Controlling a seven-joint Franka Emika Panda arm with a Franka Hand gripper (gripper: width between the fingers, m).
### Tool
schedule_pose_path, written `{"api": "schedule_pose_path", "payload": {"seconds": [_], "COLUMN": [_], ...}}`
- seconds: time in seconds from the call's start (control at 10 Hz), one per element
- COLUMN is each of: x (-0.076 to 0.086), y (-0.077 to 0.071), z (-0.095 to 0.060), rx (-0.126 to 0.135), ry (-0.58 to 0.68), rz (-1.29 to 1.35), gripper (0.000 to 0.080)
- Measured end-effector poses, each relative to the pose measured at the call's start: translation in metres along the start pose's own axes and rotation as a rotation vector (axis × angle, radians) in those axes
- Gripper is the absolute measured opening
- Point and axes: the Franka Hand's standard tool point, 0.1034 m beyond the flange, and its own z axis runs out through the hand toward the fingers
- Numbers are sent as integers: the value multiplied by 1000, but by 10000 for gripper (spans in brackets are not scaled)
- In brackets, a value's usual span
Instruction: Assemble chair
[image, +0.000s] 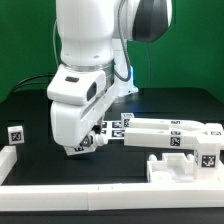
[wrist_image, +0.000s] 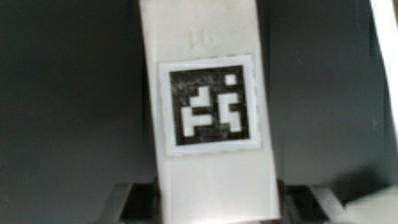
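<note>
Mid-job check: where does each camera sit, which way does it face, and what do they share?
Exterior view: off the arm, facing the table across a white rail; shows the arm and its gripper at the long tagged bar.
Wrist view: on the wrist, looking past the fingertips onto that bar's tag.
Shared: the bar and the gripper.
</note>
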Motion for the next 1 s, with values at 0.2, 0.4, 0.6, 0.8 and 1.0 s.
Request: {"api": "schedule_pose_path", "payload": {"seconds": [0.2,0.4,0.6,0.8,1.0], "x": [-1,-11,-20,-27,-24], "y": [0,-1,1,1,-7], "z": [1,5,5,6,11], "rx": [3,1,10,17,54], "ry": [19,34,-5,-27,-16], "rz": [-303,-461,-595,-713,-952], "gripper": [284,284,284,284,284]}}
